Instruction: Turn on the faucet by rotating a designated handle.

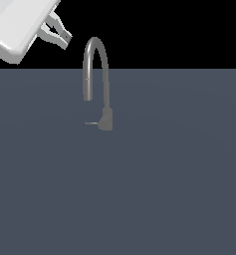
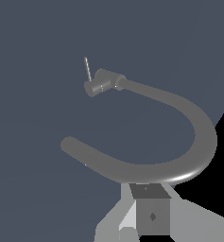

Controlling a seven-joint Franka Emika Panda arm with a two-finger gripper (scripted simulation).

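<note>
Dark slate-grey ground [image 1: 179,189] filled the lower part of the exterior view, flat and bare, with a black void behind it. At that view's far left, high up, the white body of the robot arm [image 1: 17,25] slanted in from the corner, and the gripper [image 1: 64,38] hung off its end, well above the surface and apart from everything. Its two fingers [image 1: 57,27] pointed down toward the exterior view's right; whether they were spread or closed could not be told from either view.

Just to the right of the gripper stood the faucet [image 1: 105,74], upright near the middle of the scene, its arched spout curving over to end on the left side of its thicker base. The handle [image 1: 91,123] stuck out sideways from that base toward the exterior view's left, thin and level, untouched.

In the wrist view the faucet [image 2: 198,137] curved close under the camera, and the handle [image 2: 87,67] showed as a fine rod at the base.
</note>
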